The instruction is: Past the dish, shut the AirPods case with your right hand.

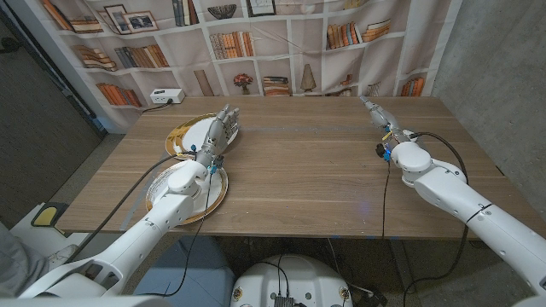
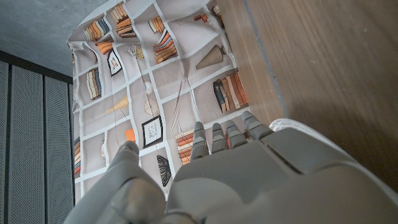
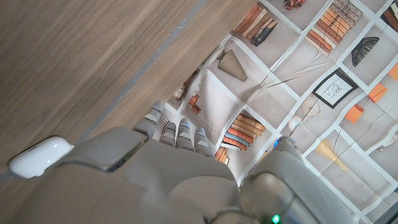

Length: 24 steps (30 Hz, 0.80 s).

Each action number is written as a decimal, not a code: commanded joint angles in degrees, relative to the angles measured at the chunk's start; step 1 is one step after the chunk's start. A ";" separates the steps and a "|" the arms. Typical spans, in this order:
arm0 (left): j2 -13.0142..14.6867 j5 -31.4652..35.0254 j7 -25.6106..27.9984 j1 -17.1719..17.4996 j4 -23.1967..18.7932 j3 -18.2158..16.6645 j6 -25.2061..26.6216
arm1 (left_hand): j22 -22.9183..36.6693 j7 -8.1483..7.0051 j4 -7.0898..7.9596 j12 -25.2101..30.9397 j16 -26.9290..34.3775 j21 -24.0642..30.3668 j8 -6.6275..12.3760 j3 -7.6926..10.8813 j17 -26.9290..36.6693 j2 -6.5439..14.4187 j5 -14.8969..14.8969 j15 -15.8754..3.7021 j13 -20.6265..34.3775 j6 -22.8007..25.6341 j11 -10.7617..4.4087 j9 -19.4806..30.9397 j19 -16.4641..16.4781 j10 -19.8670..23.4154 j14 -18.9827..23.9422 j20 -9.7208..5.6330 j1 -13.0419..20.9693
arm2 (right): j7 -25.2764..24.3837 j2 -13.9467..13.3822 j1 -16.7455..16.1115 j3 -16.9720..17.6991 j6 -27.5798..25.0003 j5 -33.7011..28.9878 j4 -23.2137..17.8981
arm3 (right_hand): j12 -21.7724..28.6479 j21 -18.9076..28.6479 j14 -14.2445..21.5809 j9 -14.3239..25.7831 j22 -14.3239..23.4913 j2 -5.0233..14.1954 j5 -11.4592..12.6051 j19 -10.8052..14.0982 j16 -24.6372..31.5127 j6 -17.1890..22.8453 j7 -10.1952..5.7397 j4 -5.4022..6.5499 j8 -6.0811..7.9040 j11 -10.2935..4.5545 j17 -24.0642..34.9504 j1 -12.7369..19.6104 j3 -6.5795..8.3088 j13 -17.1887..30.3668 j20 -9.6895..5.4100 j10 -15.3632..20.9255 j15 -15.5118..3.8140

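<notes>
A small white rounded AirPods case (image 3: pixel 38 157) lies on the wood right beside my right hand (image 3: pixel 155 168); its lid seam is hidden, so I cannot tell whether it stands open or closed. In the head view my right hand (image 1: pixel 381 119) reaches out with straight fingers at the table's far right, holding nothing. My left hand (image 1: pixel 218 130), fingers straight and empty, hovers over the far gold-rimmed dish (image 1: pixel 182 134). A second gold-rimmed dish (image 1: pixel 215 198) lies under my left forearm. In the left wrist view my left hand (image 2: pixel 236 168) shows from behind.
A white power strip (image 1: pixel 166 96) sits on the table's far left corner. A printed bookshelf backdrop (image 1: pixel 281 43) hangs close behind the table. Bare wood (image 1: pixel 299 162) stretches between the two arms.
</notes>
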 commanded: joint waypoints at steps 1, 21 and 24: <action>-0.27 -0.23 -0.81 -0.11 0.71 0.21 -0.54 | 0.26 -0.09 -0.42 -0.16 -0.10 -0.09 -0.02 0.04 0.24 0.24 0.00 0.22 0.19 0.30 0.21 0.16 0.07 0.38 -0.45 -0.27 0.50 | -2.38 -1.36 -0.18 -0.27 -5.64 -2.47 -3.91 | 0.30 0.48 0.06 0.28 0.15 0.04 -0.08 0.47 0.48 -0.19 -0.60 -0.55 0.19 0.01 0.08 0.95 0.14 0.13 0.23 0.17 -0.10; -0.40 0.15 -1.83 -1.07 1.99 0.88 -0.23 | 0.28 0.00 -0.69 0.50 -0.09 -0.67 0.22 0.01 0.25 0.35 -0.04 -0.03 0.20 1.38 0.50 0.16 0.20 2.36 -0.57 -0.41 0.32 | -3.52 -2.08 -0.12 0.17 -10.44 -3.99 -6.32 | 0.26 0.42 -0.16 0.29 0.14 0.25 -0.10 0.33 0.51 0.25 -1.54 -1.34 0.26 -0.12 0.06 2.13 0.53 0.12 0.39 -0.04 -0.01; -0.57 0.18 -2.16 -1.30 2.42 1.08 -0.23 | 0.28 0.10 -0.71 0.49 -0.12 -0.72 0.28 0.00 0.25 0.37 -0.04 -0.04 0.21 1.60 0.57 0.16 0.21 2.38 -0.68 -0.46 0.30 | -4.30 -2.40 0.24 -0.24 -13.04 -4.86 -7.44 | 0.29 0.45 -0.13 0.29 0.14 0.28 -0.10 0.39 0.54 0.23 -1.72 -1.47 0.23 -0.20 0.06 2.32 0.60 0.12 0.49 0.01 -0.03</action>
